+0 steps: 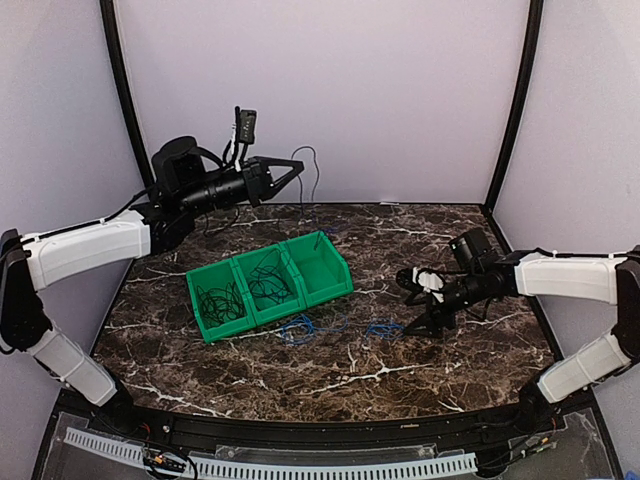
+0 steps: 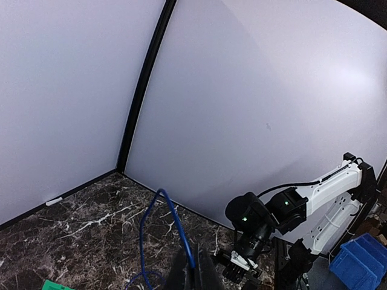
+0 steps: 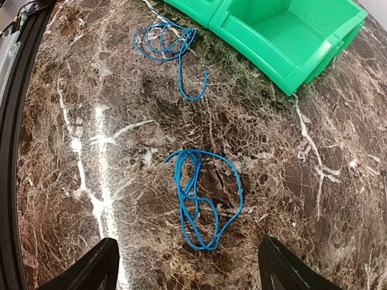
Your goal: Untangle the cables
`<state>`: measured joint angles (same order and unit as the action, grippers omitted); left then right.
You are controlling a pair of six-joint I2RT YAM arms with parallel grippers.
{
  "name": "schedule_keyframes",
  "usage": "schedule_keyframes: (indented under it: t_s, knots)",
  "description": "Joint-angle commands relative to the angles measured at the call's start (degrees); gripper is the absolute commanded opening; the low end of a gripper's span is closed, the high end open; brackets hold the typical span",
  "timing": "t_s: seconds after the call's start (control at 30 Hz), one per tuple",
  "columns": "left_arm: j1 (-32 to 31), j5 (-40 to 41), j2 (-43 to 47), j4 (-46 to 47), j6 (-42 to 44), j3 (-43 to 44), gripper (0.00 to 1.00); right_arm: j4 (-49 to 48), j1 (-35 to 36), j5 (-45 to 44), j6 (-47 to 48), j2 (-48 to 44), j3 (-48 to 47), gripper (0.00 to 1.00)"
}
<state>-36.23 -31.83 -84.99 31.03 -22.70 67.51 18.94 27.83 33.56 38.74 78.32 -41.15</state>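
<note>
Left gripper (image 1: 298, 166), raised near the back wall (image 1: 400, 100), is clenched on a blue cable (image 2: 158, 211) that trails down toward the green bin (image 1: 325, 295). Right gripper (image 1: 425, 320) is spread wide above a blue cable loop (image 3: 202, 199) on the marble table (image 1: 400, 370). A second blue coil (image 3: 164, 41) lies just before the bin. Black cables (image 1: 220, 302) lie in two compartments.

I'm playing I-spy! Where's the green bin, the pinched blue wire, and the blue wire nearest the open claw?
green bin (image 1: 322, 270), top view, compartment floor.
pinched blue wire (image 2: 175, 219), left wrist view, rising strand.
nearest blue wire (image 3: 183, 181), right wrist view, bunched strands.

The blue cable (image 2: 161, 194) (a hanging loop) leaves the bottom edge.
</note>
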Motion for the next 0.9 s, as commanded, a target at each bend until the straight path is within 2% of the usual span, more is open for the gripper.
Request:
schedule_keyframes:
  t_s: [0.0,0.13,0.27,0.43,0.77,0.87]
  knots:
    - [0.0,4.6,1.6,-2.2,2.6,-1.6,0.0,-0.4,0.5,-0.3,0.4,-0.2,-1.2,0.81]
    - [1.8,7.0,3.3,-3.4,1.7,-6.7,0.0,-0.3,0.6,-0.4,0.6,0.4,-1.4,0.81]
    - [3.3,6.3,4.1,0.4,0.1,-13.6,0.0,0.1,1.1,-0.7,0.8,0.8,-1.6,0.81]
    - [3.7,9.9,6.0,-0.2,0.6,-17.2,0.0,0.3,1.2,-1.3,1.0,0.5,-1.5,0.81]
    - [4.1,28.8,17.8,-18.2,8.2,-21.2,0.0,0.2,1.4,-1.2,1.2,0.3,-1.4,0.81]
    - [4.3,36.5,20.4,-23.4,9.3,-20.9,0.0,0.4,1.7,-1.3,1.2,0.5,-1.5,0.81]
